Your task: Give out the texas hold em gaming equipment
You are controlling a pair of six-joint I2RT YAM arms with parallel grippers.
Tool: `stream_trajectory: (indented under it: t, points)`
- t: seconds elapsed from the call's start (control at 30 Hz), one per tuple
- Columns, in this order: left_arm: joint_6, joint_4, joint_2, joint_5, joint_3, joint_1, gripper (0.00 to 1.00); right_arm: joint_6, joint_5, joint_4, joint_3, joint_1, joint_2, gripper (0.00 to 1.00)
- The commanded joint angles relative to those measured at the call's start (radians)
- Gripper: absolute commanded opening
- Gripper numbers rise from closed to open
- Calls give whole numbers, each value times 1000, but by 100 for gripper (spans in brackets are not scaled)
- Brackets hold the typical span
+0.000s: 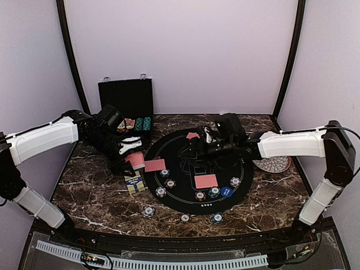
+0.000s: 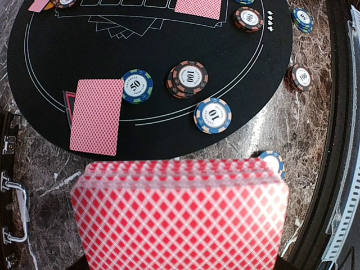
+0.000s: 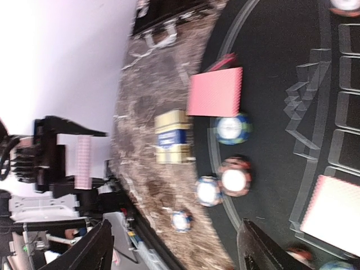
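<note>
From above, your left gripper (image 1: 129, 163) is clamped on a deck of red-backed cards (image 1: 136, 159), held just off the left rim of the black mat (image 1: 180, 201). Your right gripper (image 1: 190, 149) hangs over the mat's far half; this view does not show how wide it stands. A left-rim hand (image 1: 154, 165) lies face down on the mat, with a middle hand (image 1: 206, 181) near its centre and a far-rim hand (image 1: 193, 135). Striped chips (image 1: 170, 183) sit along the mat's near arc beside a blue marker disc (image 1: 226, 192). Three more chips lie on the marble table (image 1: 95, 191), just off the near rim.

In your left wrist view the deck fills the bottom and hides the fingers gripping it. Beyond it, on the mat, the left-rim hand lies just beside a 50 chip (image 2: 137, 86). A 100 chip (image 2: 188, 77) and a 10 chip (image 2: 212, 115) sit nearer the rim.

In your right wrist view the fingers (image 3: 93, 247) stand wide apart with nothing between them, above the mat's rim. A card box (image 3: 173, 136) rests just off that rim.
</note>
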Motion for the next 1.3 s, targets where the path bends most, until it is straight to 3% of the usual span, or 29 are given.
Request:
stream_trajectory:
  t: [0.0, 0.33, 1.27]
  points:
    - [-13, -8, -10, 30, 32, -3, 0, 122, -98, 241, 61, 78, 98, 79]
    - [-16, -2, -7, 24, 33, -5, 0, 188, -170, 345, 228, 171, 287, 80]
    - [-13, 3, 4, 14, 34, -8, 0, 279, -251, 464, 389, 212, 484, 80]
